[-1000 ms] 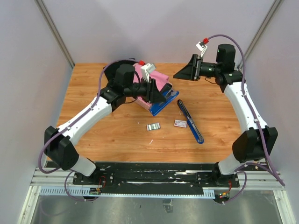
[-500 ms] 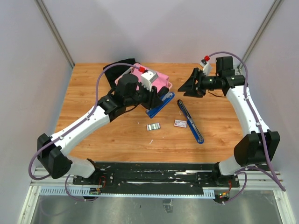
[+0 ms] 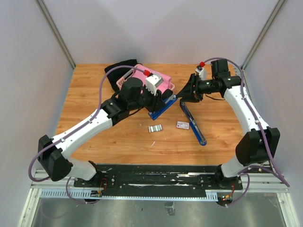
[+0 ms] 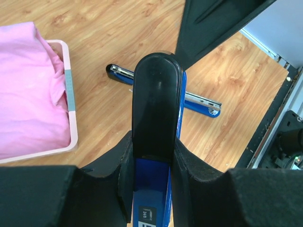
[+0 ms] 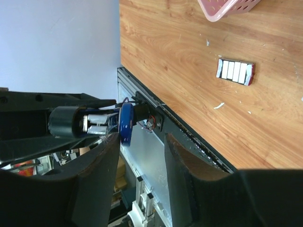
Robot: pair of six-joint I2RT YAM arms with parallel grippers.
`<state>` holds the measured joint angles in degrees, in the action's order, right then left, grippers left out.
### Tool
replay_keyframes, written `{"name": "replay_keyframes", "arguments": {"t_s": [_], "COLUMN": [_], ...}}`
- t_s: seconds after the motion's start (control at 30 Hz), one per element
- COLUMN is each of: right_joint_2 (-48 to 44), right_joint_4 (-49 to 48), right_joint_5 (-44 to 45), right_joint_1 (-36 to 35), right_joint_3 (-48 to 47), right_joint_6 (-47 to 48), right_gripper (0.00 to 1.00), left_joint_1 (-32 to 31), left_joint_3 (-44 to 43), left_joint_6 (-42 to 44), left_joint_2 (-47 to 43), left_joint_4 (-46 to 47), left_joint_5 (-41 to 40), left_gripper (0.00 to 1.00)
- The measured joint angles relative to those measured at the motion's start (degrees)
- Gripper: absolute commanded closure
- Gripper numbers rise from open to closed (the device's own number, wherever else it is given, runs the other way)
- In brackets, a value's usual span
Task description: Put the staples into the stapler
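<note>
Left gripper (image 4: 154, 149) is clamping its black fingers around the blue stapler with a glossy black top (image 4: 156, 99), holding it above the wooden table (image 3: 94, 99), with the stapler's free end pointing toward two o'clock in the top view. Right gripper (image 5: 139, 142) is hovering at that two o'clock end with its jaws standing apart and nothing between them; in its wrist view the stapler's round blue tip is showing just above one finger. Small silvery-grey block of staples (image 3: 155, 128) is lying loose on the table at six o'clock from the stapler, apart from both grippers. Flat white carton with red print (image 3: 182, 125) is lying at three o'clock from the staples, just beside a long blue bar with a silvery metal channel (image 3: 194, 124). Pink plastic basket (image 4: 70, 101) holding pink cloth is sitting at eleven o'clock from the stapler, with a black cloth (image 3: 120, 71) at its nine o'clock side.
</note>
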<state>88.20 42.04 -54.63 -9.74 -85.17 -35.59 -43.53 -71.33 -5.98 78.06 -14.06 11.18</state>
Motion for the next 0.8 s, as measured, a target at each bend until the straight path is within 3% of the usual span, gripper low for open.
{"name": "replay_keyframes", "arguments": {"t_s": [0.3, 0.8], "right_joint_2": [3.02, 4.09], "right_joint_4": [-0.85, -4.04], "right_joint_5": [-1.95, -3.67], "right_joint_1": [-1.62, -1.79], "right_joint_3": [-0.15, 0.31], "right_joint_6": [-1.36, -5.68], "right_gripper": [0.68, 0.73], "left_joint_1": [-0.5, -0.87], "left_joint_3": [0.07, 0.07], "left_joint_6": [0.48, 1.75], "left_joint_2": [0.0, 0.0], "left_joint_4": [-1.22, -1.36], "left_joint_5": [-1.44, -3.61], "left_gripper": [1.0, 1.0]}}
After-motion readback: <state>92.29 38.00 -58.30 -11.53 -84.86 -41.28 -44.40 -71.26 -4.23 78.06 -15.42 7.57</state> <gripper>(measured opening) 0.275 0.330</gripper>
